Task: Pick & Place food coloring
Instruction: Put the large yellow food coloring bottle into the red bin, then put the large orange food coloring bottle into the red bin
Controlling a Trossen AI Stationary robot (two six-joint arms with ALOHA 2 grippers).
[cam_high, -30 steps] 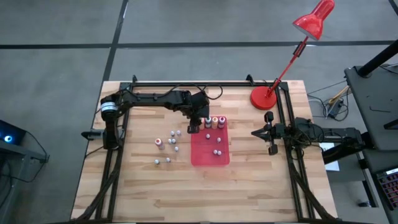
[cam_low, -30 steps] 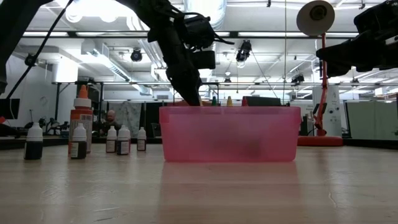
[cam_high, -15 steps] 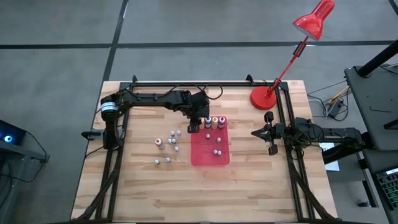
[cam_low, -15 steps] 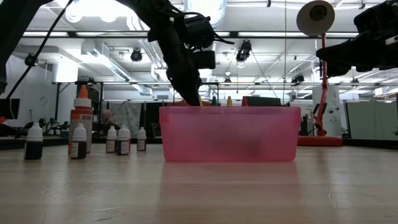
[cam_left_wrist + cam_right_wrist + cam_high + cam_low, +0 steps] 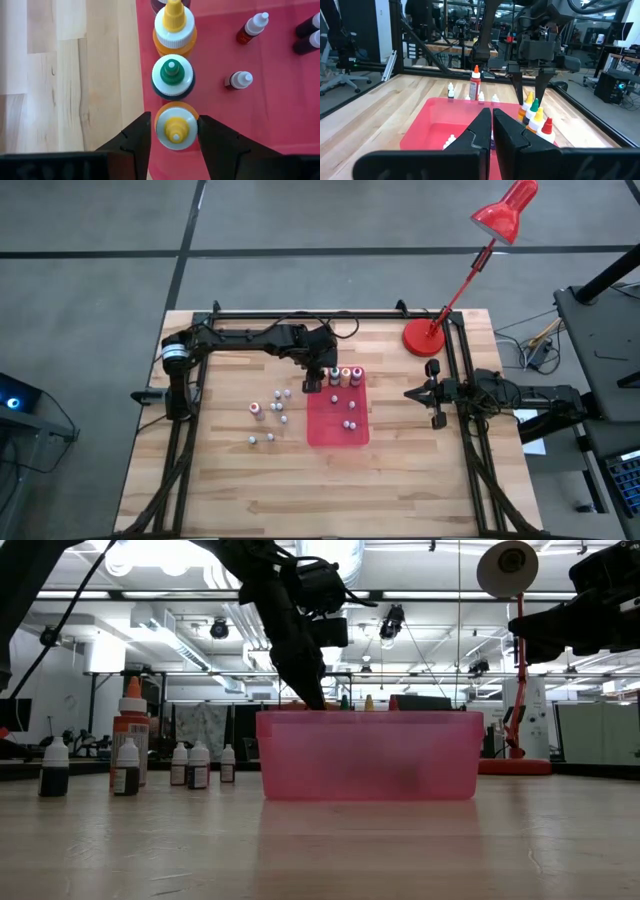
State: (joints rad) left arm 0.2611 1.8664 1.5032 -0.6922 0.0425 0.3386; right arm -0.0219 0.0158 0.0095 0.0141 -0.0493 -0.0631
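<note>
The left pincer (image 5: 318, 377) is seen at the far-left corner of the flat red rectangular plastic tray (image 5: 338, 432), which lies on the pale wooden slatted table (image 5: 220, 480). In the left wrist view its two dark fingers (image 5: 134, 141) are spread on either side of an orange food coloring bottle with a yellow cap (image 5: 175, 127); whether the pads touch the cap cannot be told. Just beyond it in the same row a green-capped dark bottle (image 5: 172, 76) and a second orange bottle with a yellow nozzle (image 5: 174, 27) are stood upright along the tray's edge. Several tiny white-capped bottles (image 5: 237, 80) are seen on the tray floor.

On the table left of the tray, a loose group of small white-capped bottles (image 5: 280, 406) is stood, with a taller orange-tipped bottle (image 5: 131, 735) among them in the low view.

The right pincer (image 5: 430, 392) is held above the table's right edge, well apart from the tray, and in the right wrist view its fingers (image 5: 481, 131) are brought almost together with nothing between them.

A red desk lamp with a round base (image 5: 424, 338) is stood at the far-right corner of the table.
</note>
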